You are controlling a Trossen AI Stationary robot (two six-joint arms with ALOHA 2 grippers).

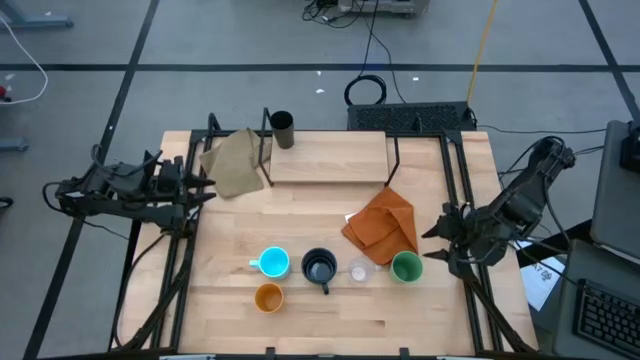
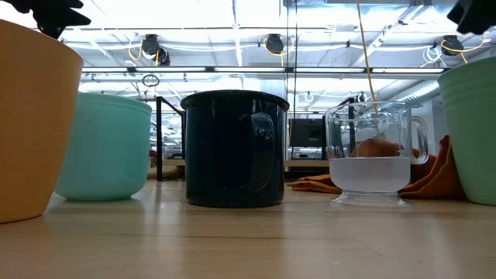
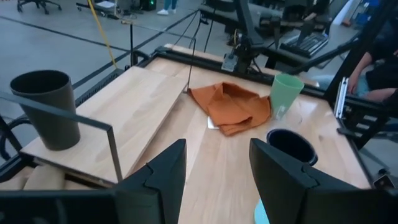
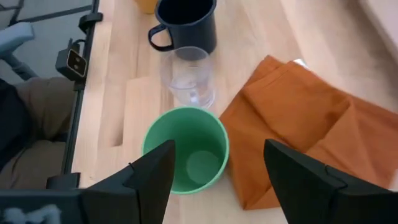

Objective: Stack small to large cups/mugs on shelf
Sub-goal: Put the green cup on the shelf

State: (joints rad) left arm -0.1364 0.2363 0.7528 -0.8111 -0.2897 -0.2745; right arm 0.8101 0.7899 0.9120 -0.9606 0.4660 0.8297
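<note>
Overhead, my left end effector (image 1: 205, 187) waits at nine o'clock off the light-wood bench (image 1: 230, 250), fingers spread and holding nothing. My right end effector (image 1: 432, 245) sits at about four o'clock, also released, just beside the green plastic cup (image 1: 406, 266). The low light-wood shelf on thin black legs (image 1: 330, 157) lies at twelve o'clock, with the dark brown tapered cup (image 1: 282, 129) upright on its ten o'clock corner. A row runs along the six o'clock side: light blue handled mug (image 1: 273, 263), dark navy handled mug (image 1: 319, 267), small clear glass cup (image 1: 358, 270), then the green cup. The orange cup (image 1: 268, 297) stands just nearer the bench edge than the blue mug. A crumpled orange cloth (image 1: 382, 224) lies between shelf and green cup; a tan cloth (image 1: 232, 163) lies at ten o'clock beside the shelf.

From bench height, the orange cup (image 2: 35, 124), light blue mug (image 2: 105, 147), navy mug (image 2: 234, 149), clear cup (image 2: 372, 155) and green cup (image 2: 471, 132) all stand upright, apart from one another.

My left wrist camera shows my two dark fingers (image 3: 158, 177) parted, the brown cup (image 3: 46, 107) on the shelf (image 3: 124, 109) ahead.

My right wrist camera shows parted fingers (image 4: 152, 171) flanking the green cup (image 4: 186, 149) from above, not touching it; the clear cup (image 4: 189, 74) stands just beyond.
</note>
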